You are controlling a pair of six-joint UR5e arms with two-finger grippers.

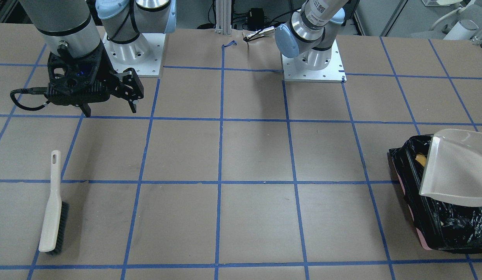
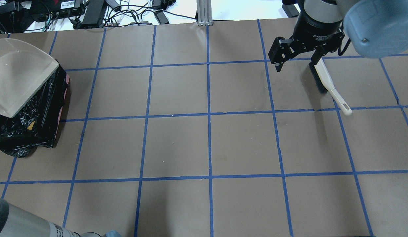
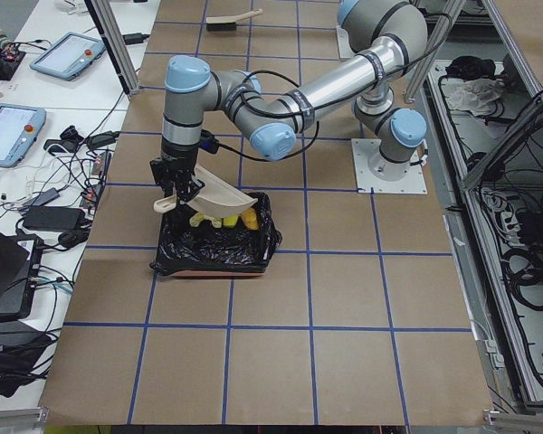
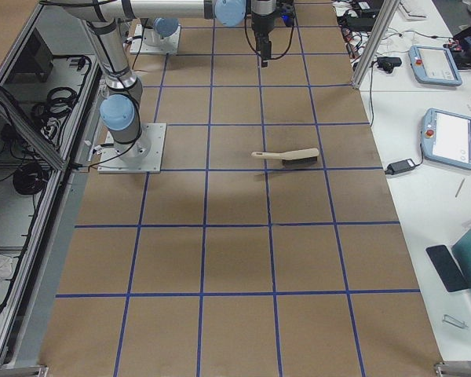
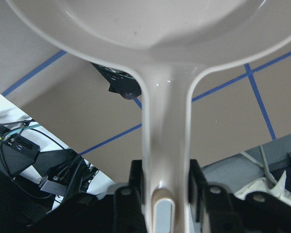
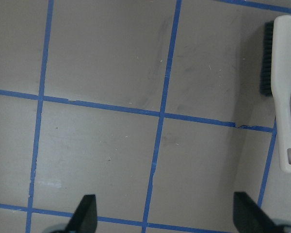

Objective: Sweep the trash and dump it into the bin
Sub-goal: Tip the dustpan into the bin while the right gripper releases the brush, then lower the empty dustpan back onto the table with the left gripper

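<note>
The bin [image 1: 439, 229], a tub lined with a black bag, stands at the table's end on my left side. Over it my left gripper [image 5: 166, 179] is shut on the handle of a beige dustpan [image 1: 454, 167], which tilts down into the bin [image 3: 213, 253]. Trash lies inside under the pan: a pale yellow piece [image 3: 197, 220] and an orange-yellow lump [image 3: 250, 220]. An orange bit [image 1: 421, 158] shows beside the pan. My right gripper [image 1: 110, 111] hangs open and empty above the table, apart from the white brush [image 1: 52, 206] lying flat there.
The brush [image 2: 325, 82] lies partly under my right gripper [image 2: 296, 64] in the overhead view, bristles toward the far edge. Brown paper with blue tape lines covers the table [image 2: 207, 138]. Arm bases [image 1: 132, 58] stand at the robot side. Cables and tablets lie beyond the far edge.
</note>
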